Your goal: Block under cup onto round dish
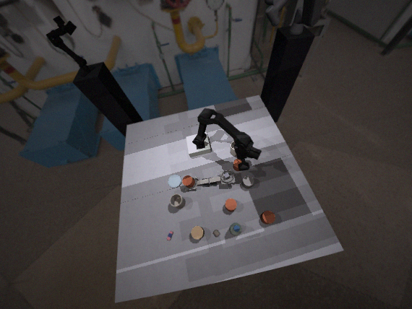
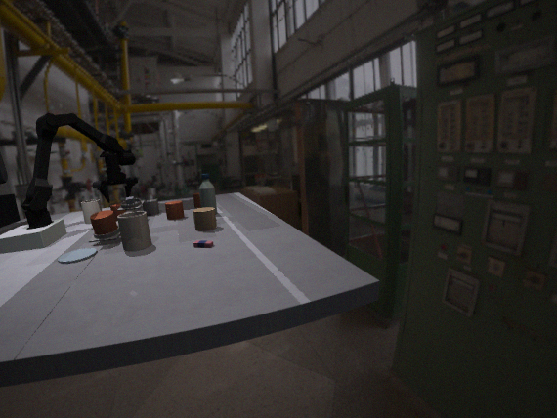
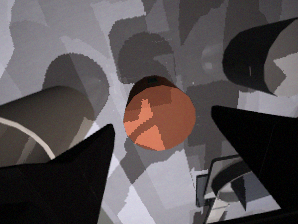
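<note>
My gripper (image 1: 244, 167) (image 2: 117, 196) (image 3: 162, 119) is open, its fingers apart on either side of and above an orange cup (image 1: 237, 164) (image 2: 115, 208) (image 3: 160, 125). That cup stands upside down on the table, behind the balance's right end, with nothing gripping it. The balance (image 1: 209, 180) has the other orange cup (image 1: 188, 181) (image 2: 104, 222) on its left end. Its right end has no cup; a small pale block (image 1: 227, 175) shows there. The round dish (image 1: 174, 181) (image 2: 78, 255), pale blue, lies left of the balance with nothing on it.
A pale cup (image 1: 233, 148) (image 2: 90, 211) (image 3: 45, 125) and a grey cup (image 1: 248, 180) (image 2: 151, 207) flank the released cup. A beige cup (image 1: 176, 201) (image 2: 135, 231), orange cylinders (image 1: 230, 204) (image 1: 268, 217), a tan cylinder (image 1: 197, 232) (image 2: 204, 220), bottle (image 1: 235, 229) (image 2: 207, 196) and eraser (image 1: 170, 235) (image 2: 203, 243) stand farther forward.
</note>
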